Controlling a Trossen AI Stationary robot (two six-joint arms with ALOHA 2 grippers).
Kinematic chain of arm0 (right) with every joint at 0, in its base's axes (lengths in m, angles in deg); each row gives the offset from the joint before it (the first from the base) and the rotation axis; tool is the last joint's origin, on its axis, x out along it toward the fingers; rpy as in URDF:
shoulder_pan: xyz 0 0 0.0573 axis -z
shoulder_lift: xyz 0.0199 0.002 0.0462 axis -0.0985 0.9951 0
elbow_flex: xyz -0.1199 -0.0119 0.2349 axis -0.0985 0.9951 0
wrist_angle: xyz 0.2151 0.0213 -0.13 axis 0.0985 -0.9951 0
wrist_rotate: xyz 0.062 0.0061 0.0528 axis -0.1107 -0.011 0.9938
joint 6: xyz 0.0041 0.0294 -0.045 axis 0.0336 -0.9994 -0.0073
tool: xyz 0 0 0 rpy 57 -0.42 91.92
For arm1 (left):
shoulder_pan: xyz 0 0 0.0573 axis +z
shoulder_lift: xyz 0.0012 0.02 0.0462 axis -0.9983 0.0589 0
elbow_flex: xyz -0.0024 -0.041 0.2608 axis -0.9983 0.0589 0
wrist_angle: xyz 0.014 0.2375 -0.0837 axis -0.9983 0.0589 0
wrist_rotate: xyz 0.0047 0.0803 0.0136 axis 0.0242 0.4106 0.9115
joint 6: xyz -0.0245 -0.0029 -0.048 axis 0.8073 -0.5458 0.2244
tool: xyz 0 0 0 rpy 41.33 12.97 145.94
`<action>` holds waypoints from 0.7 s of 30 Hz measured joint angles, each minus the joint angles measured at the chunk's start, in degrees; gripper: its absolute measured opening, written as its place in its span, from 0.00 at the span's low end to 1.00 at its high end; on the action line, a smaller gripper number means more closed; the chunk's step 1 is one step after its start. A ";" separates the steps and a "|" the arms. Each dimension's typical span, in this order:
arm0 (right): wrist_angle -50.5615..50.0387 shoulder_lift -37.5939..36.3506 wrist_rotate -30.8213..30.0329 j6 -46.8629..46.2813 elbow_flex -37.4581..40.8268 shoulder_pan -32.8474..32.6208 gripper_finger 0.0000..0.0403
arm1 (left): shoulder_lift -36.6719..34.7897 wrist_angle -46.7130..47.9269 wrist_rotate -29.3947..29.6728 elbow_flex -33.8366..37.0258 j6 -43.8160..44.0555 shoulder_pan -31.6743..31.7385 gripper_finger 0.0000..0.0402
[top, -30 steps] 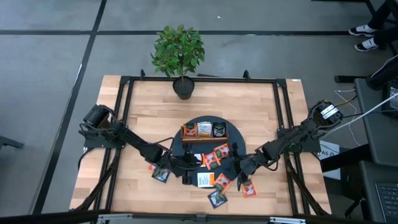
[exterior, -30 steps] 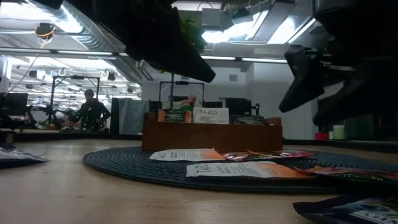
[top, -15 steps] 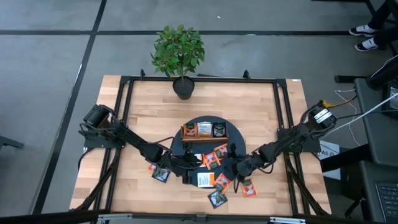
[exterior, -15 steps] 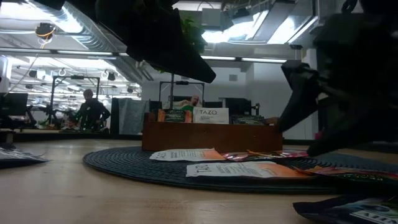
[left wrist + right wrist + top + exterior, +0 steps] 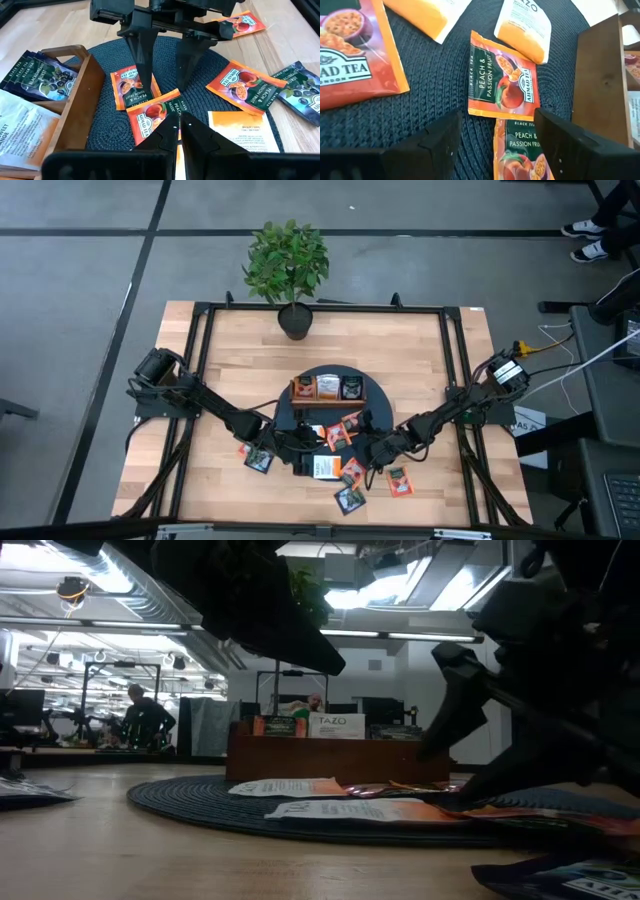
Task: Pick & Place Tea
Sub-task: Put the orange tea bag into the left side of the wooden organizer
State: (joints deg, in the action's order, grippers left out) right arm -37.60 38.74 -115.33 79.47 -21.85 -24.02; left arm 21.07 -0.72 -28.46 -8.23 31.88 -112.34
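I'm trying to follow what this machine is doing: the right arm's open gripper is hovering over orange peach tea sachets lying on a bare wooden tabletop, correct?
Nearly. The right gripper is open above the orange peach and passion fruit tea sachets, but they lie on a dark round woven mat, not on bare wood. The right wrist view shows the weave under them; the high view shows the mat on the wooden table.

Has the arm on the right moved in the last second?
Yes. The right gripper, open, has slid leftward over the dark round mat, closer to the wooden tray.
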 joint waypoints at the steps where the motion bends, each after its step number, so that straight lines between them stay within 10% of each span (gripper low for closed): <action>1: -0.16 -0.03 0.00 0.46 -0.17 0.00 0.62 | 0.00 0.11 0.00 0.00 0.00 0.00 0.04; 21: -1.68 -0.24 0.35 3.54 -1.18 0.33 0.60 | 0.00 0.64 0.09 0.00 0.00 0.00 0.04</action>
State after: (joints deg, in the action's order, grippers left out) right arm -39.28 38.50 -114.97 83.02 -23.03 -23.69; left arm 21.07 -0.09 -28.38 -8.23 31.88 -112.34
